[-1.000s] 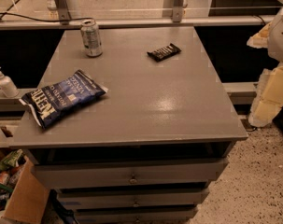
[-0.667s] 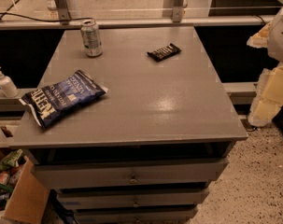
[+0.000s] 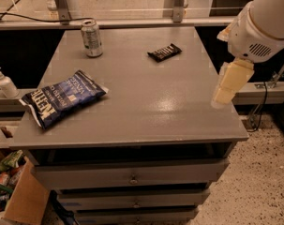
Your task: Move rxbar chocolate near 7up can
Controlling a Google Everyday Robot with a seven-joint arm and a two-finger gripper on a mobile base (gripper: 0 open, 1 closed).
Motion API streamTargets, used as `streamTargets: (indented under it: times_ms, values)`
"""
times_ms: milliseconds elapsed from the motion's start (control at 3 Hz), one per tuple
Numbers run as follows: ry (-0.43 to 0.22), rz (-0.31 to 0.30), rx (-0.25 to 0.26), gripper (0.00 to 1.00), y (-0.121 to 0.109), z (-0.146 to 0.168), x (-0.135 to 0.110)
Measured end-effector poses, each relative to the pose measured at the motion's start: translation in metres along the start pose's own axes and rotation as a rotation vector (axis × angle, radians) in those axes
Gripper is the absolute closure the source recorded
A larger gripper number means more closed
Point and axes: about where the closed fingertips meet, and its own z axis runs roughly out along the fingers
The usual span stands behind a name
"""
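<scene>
One small flat black bar with white lettering, the rxbar chocolate (image 3: 164, 52), lies on the grey tabletop (image 3: 146, 102) toward the far right. It is well apart from the silvery-grey and green 7up can (image 3: 91, 37), which stands upright near the far left corner. The cream-coloured gripper (image 3: 223, 93) hangs off the tabletop's right edge, nearer than the bar and touching nothing. Its jaws are spread wide.

The move has just begun, and the risks lie in the pickup and the placing. The bar is thin and lies flat, so the jaws could scrape the tabletop, or skid the slick wrapper away instead of pinching it. A carry that runs too far left could knock the light can over or off the back edge. The large dark blue chip bag (image 3: 62, 96) and the white pump bottle (image 3: 4, 82) sit on the near left, seemingly away from the likely path.
</scene>
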Motion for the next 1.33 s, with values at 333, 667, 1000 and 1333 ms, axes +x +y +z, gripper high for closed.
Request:
streamTargets:
  times_ms: [333,667,1000,1333]
  values:
    - [0.000,0.000,0.000,0.00,0.000,0.000,0.000]
    - [-0.012,-0.001,-0.016,0.00,-0.003,0.007,-0.003]
    - [-0.047,0.025,-0.035,0.00,-0.023,0.026,-0.007]
    - [-0.082,0.059,-0.037,0.00,-0.055,0.047,-0.014]
